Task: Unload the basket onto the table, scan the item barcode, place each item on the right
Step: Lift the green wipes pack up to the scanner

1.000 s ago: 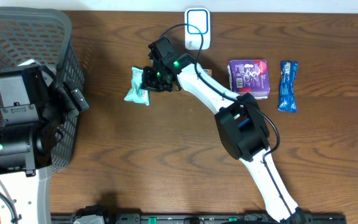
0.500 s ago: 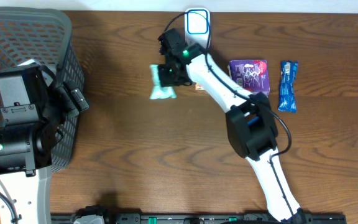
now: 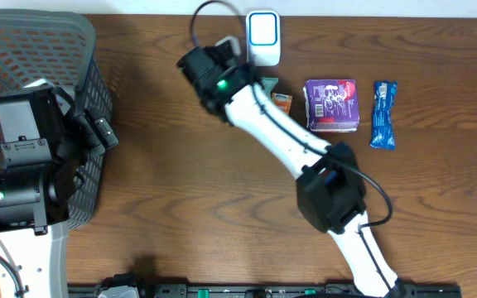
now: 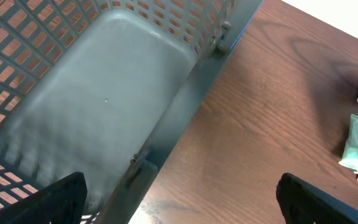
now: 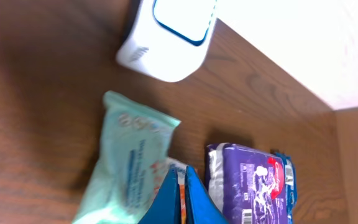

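Overhead view is showing you the grey basket (image 3: 23,41) at the far left. Your left gripper (image 4: 180,183) is hanging over its rim with jaws spread wide, holding nothing. Toward the middle, your right gripper (image 5: 183,179) is raised above the pale green wipes packet (image 5: 129,168), fingers pressed together. The packet is sitting near the white scanner (image 3: 262,33) at the table's (image 3: 180,207) far edge. To the right, a purple box (image 3: 331,104) and a blue wrapper (image 3: 383,114) are lying side by side.

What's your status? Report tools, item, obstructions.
Left tool open, over basket. Right tool shut above wipes pack, near scanner. Nothing between them.
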Controlling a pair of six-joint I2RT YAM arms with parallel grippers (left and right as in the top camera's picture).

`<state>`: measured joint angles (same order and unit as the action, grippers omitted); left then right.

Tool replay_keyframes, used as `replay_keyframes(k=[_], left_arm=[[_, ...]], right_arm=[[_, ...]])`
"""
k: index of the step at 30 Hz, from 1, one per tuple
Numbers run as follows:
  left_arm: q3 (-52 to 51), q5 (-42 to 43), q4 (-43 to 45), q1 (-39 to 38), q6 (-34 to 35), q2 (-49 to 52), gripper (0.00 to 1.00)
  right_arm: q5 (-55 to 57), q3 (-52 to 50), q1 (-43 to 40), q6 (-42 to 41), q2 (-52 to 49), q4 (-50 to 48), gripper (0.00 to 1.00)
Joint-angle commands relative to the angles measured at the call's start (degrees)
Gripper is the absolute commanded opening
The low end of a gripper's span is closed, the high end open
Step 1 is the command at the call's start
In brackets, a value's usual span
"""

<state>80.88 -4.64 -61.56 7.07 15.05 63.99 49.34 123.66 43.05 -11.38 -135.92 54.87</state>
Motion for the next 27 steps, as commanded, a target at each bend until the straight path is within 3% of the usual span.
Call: replay_keyframes(k=[1,3,4,9,12,27], left_arm=[[1.1,-0.5,-0.2,0.2,0.3,0.0,0.98],[1.1,-0.5,-0.2,0.2,0.3,0.0,0.98],[1.1,-0.5,-0.2,0.2,0.3,0.0,0.98],[1.1,-0.5,-0.2,0.2,0.3,0.0,0.98],[1.1,-0.5,-0.2,0.2,0.3,0.0,0.98],[1.1,-0.5,-0.2,0.2,0.3,0.0,0.98]], right_arm=[[-0.2,0.3,1.1,-0.3,-3.0,0.7,0.07],[-4.2,0.3,1.1,-4.7,-2.9,1.3,0.29],[-6.2,0.4,0.9,-5.4,-2.3,1.3,0.35],[-9.5,0.4,-0.6,-0.6,-1.8,1.5,0.62],[-13.9,-0.1,-1.0,4.6,-2.3,1.7,0.73],[-17.3,-0.5,-2.5,10.2,-7.6,5.7,0.77]])
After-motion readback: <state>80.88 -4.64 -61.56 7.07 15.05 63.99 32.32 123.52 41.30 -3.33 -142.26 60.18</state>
